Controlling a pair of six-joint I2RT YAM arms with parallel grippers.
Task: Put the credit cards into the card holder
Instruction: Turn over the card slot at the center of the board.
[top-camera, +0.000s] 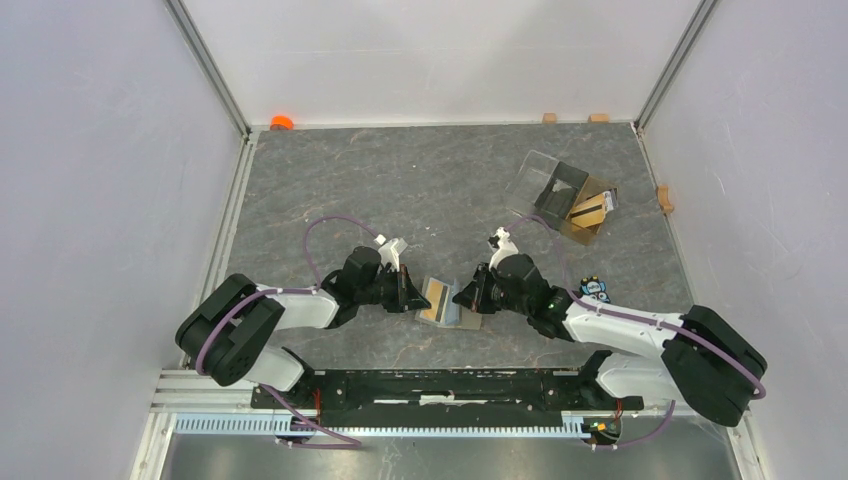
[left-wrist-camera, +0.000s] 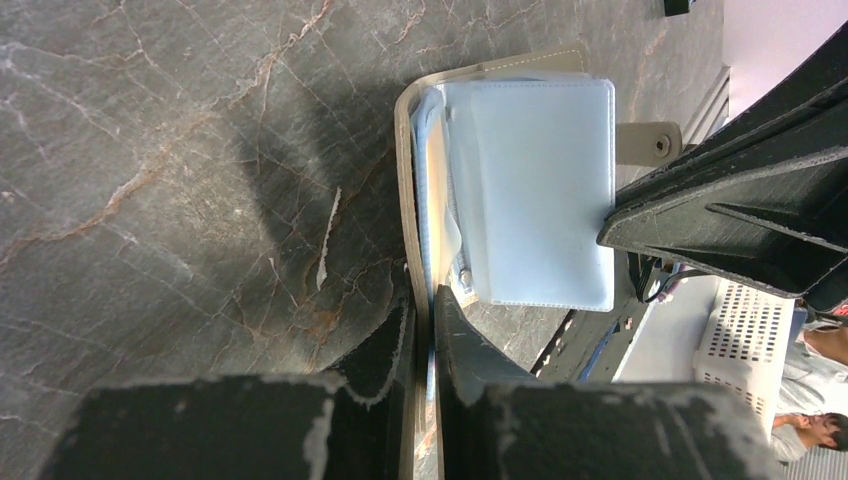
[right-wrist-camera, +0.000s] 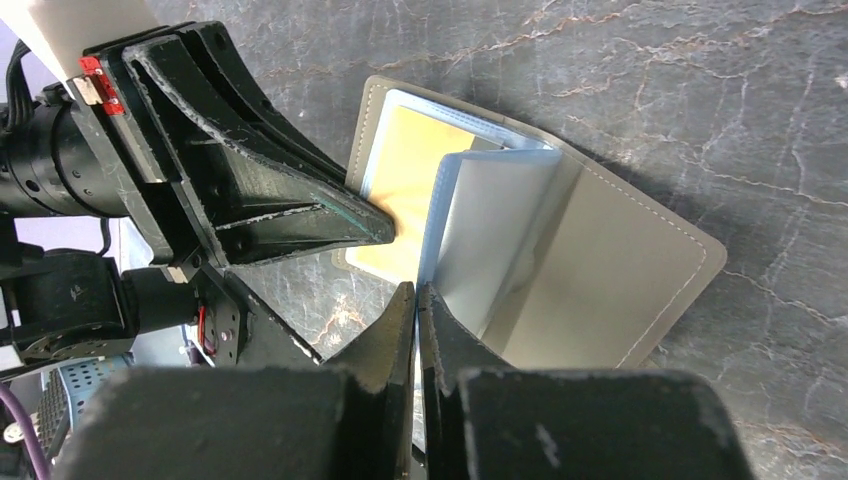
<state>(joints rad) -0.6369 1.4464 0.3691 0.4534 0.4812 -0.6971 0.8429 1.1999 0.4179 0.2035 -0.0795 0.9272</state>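
Wallet (top-camera: 455, 318) between left gripper (top-camera: 412, 293), right gripper (top-camera: 463, 297)

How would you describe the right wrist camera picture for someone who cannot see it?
An open khaki wallet lies on a grey marble table, a yellow card tucked inside. The right pincer pinches a pale blue sleeve; the left pincer grips the wallet's left edge.

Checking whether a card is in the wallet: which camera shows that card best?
Right wrist view: the tan-gold card lies broad and bright inside the open card holder. The top view shows it only as a small orange patch; the left wrist view shows only pale sleeves.
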